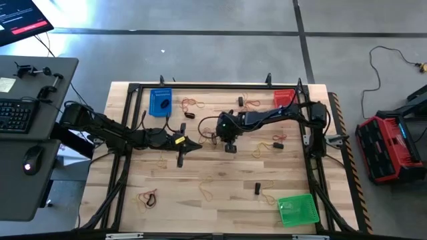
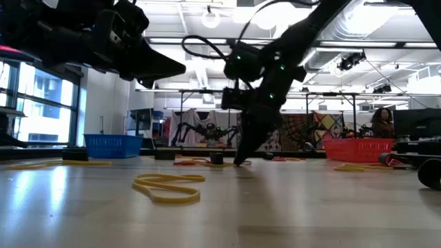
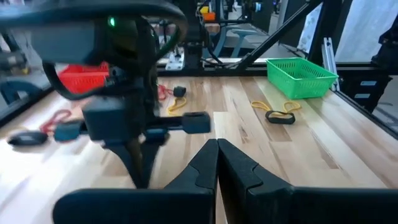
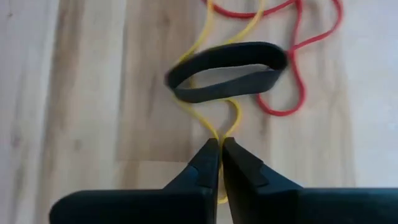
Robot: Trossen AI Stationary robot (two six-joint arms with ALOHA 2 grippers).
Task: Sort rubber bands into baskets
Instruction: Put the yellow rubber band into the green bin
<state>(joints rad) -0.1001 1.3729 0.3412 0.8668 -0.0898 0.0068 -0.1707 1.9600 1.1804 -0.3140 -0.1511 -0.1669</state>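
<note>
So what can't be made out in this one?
- Right wrist view: how much of the yellow band the right gripper has pinched; its fingers cover it.
- High view: the blue basket contents, too small.
- Left wrist view: the red basket, behind the right arm.

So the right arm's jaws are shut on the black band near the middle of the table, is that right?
Not quite. The right gripper is shut near the middle of the table, but on the yellow band, not the black band, which lies loose across it just beyond the jaws. The right wrist view shows it.
</note>
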